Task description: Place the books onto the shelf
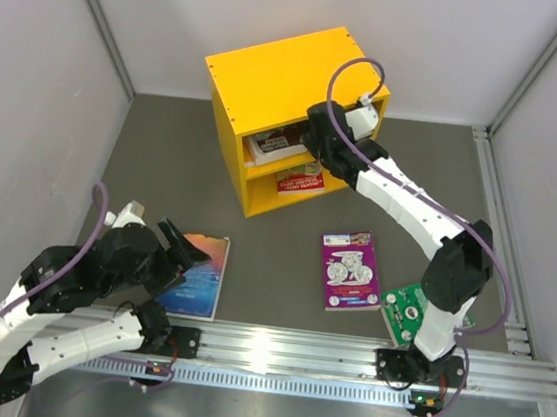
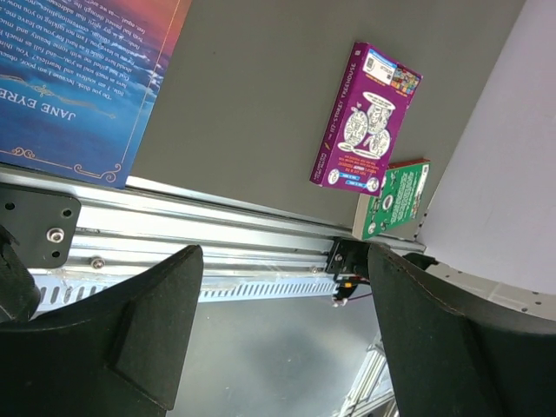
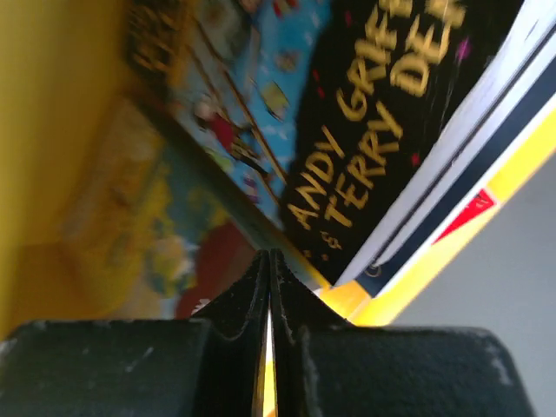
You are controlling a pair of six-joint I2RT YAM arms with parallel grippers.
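Observation:
The yellow shelf [image 1: 273, 77] stands at the back of the table. Books lie in its upper compartment [image 1: 278, 146] and its lower compartment [image 1: 299, 183]. My right gripper [image 1: 313, 154] reaches into the upper compartment. It is shut with nothing between its fingers, and its tips [image 3: 269, 257] sit at the edge of a black book with gold lettering [image 3: 373, 113], beside a blue-covered one [image 3: 252, 78]. A blue Jane Eyre book [image 1: 195, 278] lies flat at the front left. My left gripper [image 1: 178, 247] hovers open over its left edge, holding nothing [image 2: 285, 256]. A purple book [image 1: 350, 270] and a green book [image 1: 408, 312] lie at the front right.
An aluminium rail [image 1: 342, 355] runs along the near table edge. The right arm's base [image 1: 435, 337] covers part of the green book. Grey walls close in the left and right sides. A white panel [image 2: 495, 174] fills the right of the left wrist view.

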